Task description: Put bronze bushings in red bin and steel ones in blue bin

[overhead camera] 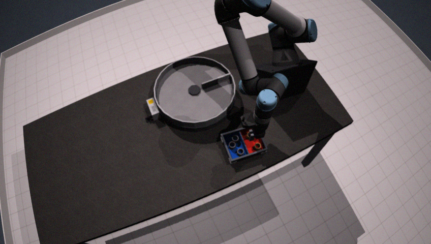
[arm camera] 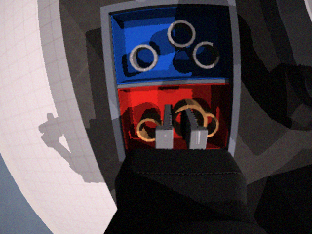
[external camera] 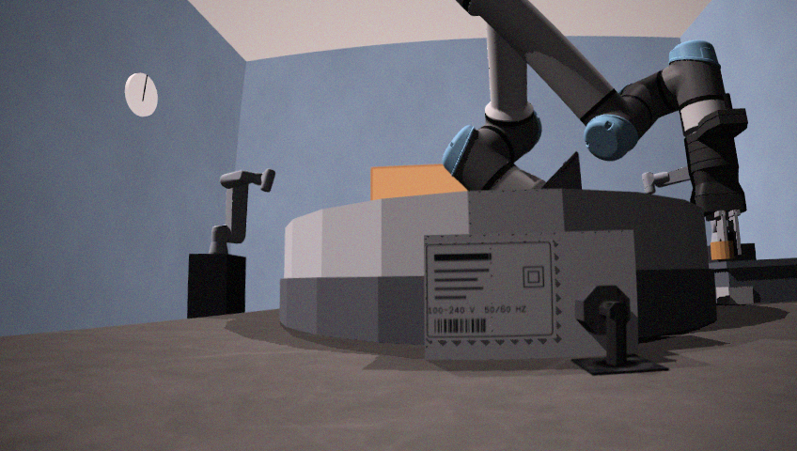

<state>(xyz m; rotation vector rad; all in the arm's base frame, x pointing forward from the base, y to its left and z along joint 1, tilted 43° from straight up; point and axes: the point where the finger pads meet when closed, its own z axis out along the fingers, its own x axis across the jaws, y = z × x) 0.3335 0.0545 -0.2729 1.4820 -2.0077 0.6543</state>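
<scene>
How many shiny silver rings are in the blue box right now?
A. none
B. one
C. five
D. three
D, because the wrist view shows three steel bushings lying in the blue bin, and the top view shows the same three, while the gripper holds a bronze bushing over the red bin.

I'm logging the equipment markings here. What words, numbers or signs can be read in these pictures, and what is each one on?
"100-240 V 50/60 HZ": on the grey plate fixed to the turntable side, exterior view.
Barcode below it: bars only, no digits legible.
Dark bars above it: solid lines, no letters to read.
Square symbol at the plate's right: a sign, no text.
Yellow-marked small box by the turntable, top view: too small to read.
Wall clock: no numerals.
</scene>
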